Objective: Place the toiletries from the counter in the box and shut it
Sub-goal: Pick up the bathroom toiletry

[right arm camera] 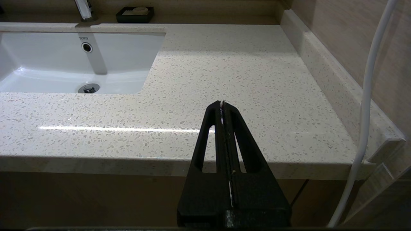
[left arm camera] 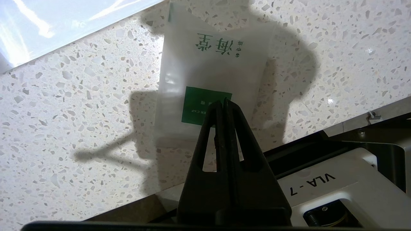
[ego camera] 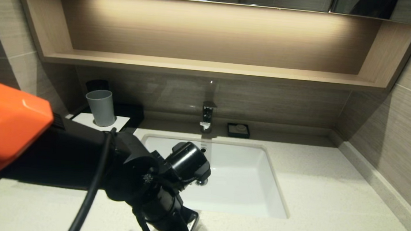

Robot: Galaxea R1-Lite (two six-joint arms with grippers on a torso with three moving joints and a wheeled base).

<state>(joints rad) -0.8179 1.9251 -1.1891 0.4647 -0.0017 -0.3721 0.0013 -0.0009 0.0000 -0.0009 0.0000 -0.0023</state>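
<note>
Left tool (left arm camera: 223,102) is shut and empty above translucent white sachet (left arm camera: 212,64), green square label, green print. It's at the speckled cream counter (left arm camera: 64,112) front edge, below the sink (ego camera: 237,176). Right tool (right arm camera: 222,103) pressed together.

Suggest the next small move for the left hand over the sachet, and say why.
Probably open the jaws: the left hand is shut and empty above the white sachet at its green label, which still looks flat on the counter. The box sits by the wall.

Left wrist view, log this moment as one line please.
left gripper: shut, empty, above white sachet | sachet: flat on counter, by sink | right gripper: shut, parked, holding nothing
</note>
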